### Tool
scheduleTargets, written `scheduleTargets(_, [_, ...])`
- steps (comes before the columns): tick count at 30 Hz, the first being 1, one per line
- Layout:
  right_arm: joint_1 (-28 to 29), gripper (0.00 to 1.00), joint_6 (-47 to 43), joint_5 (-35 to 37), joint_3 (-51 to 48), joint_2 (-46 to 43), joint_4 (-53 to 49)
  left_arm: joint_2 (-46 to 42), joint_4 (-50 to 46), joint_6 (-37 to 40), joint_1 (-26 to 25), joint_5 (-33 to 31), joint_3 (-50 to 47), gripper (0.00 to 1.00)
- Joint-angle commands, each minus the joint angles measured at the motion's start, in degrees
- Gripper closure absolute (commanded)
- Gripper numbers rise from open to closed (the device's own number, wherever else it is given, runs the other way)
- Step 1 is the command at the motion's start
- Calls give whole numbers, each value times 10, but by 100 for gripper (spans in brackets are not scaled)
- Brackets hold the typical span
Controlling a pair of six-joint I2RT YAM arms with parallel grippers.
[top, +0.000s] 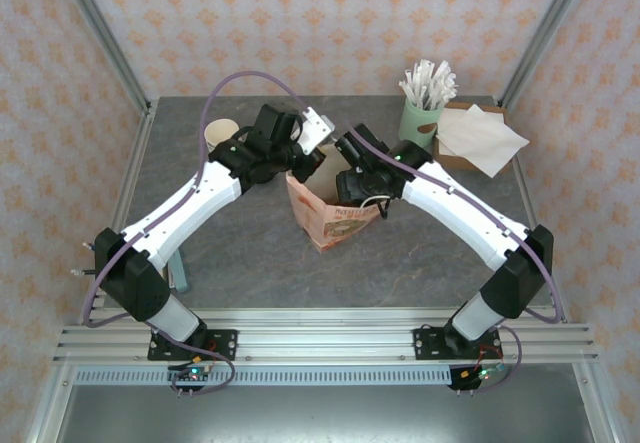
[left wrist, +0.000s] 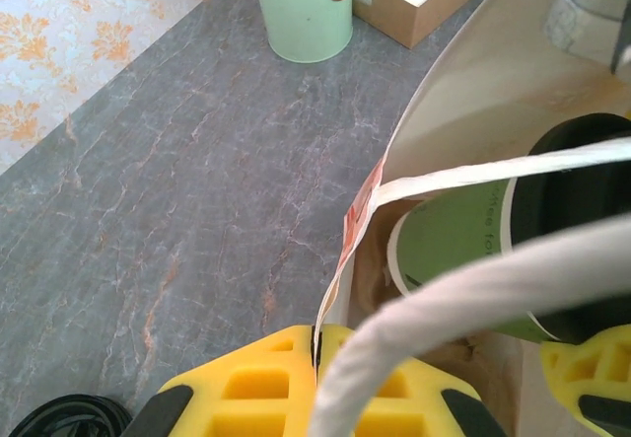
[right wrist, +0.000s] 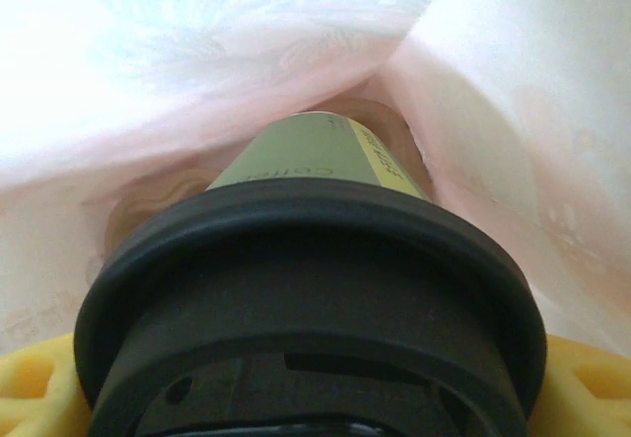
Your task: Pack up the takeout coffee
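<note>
Looks nearly packed: takeout coffee [left wrist: 454, 245] down inside the paper bag [top: 325, 221], clasped at its black lid [right wrist: 315, 259] by the right gripper [right wrist: 315, 398], bag rim pinched tight in the left gripper [left wrist: 315, 378]; leaves only letting go and pulling clear.

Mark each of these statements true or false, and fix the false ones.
1. The left claw pinches the rim of the printed paper bag. True.
2. The green paper cup with a round black plastic lid stands outside the bag. False: it is inside the bag, gripped by the right claw.
3. The mint-green holder of wrapped straws lies tipped over. False: it stands upright.
4. The brown cardboard box sits next to that holder. True.
</note>
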Motion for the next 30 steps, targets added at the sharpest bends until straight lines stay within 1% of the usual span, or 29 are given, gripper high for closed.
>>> scheduleTargets(1, [-8,44,6,12,50,16,4,2,-29,-21,16,10,49,94])
scheduleTargets(2, [-11,43,12,12,67,29,-12,16,-54,-39,24,12,77,78])
scheduleTargets(3, [-13,43,14,9,74,36,-20,26,-75,-58,35,19,105,71])
scheduleTargets(5, [-14,43,17,10,70,34,-20,33,-101,-82,55,35,139,68])
scheduleTargets(6, [-16,43,20,10,60,27,-12,31,-113,-90,63,41,149,65])
scheduleTargets(8, [-23,43,30,8,44,14,5,26,-149,-93,73,55,162,63])
scheduleTargets(9, [-27,43,32,3,37,10,15,25,-168,-92,73,55,165,60])
scheduleTargets(11, [-28,43,33,0,24,5,34,32,-190,-91,73,72,161,50])
scheduleTargets(13, [-29,43,28,-4,11,4,56,30,-162,-107,73,87,130,43])
scheduleTargets(15, [-30,43,24,-3,6,3,80,34,-133,-137,75,88,121,40])
scheduleTargets(16, [-30,43,23,-2,6,2,87,40,-132,-141,76,100,129,39])
scheduleTargets(20, [-31,43,13,-11,-3,0,101,67,-155,-157,86,178,182,34])
scheduleTargets(22, [-30,43,11,-11,-11,-5,108,74,-166,-162,92,203,194,33])
scheduleTargets(25, [-32,43,4,-16,-17,-15,115,97,-201,-156,92,205,223,31])
scheduleTargets(27, [-35,43,1,-16,-13,-19,107,110,-218,-159,89,188,231,31])
scheduleTargets(30, [-37,43,3,-16,-10,-24,96,114,-232,-140,77,170,232,31])
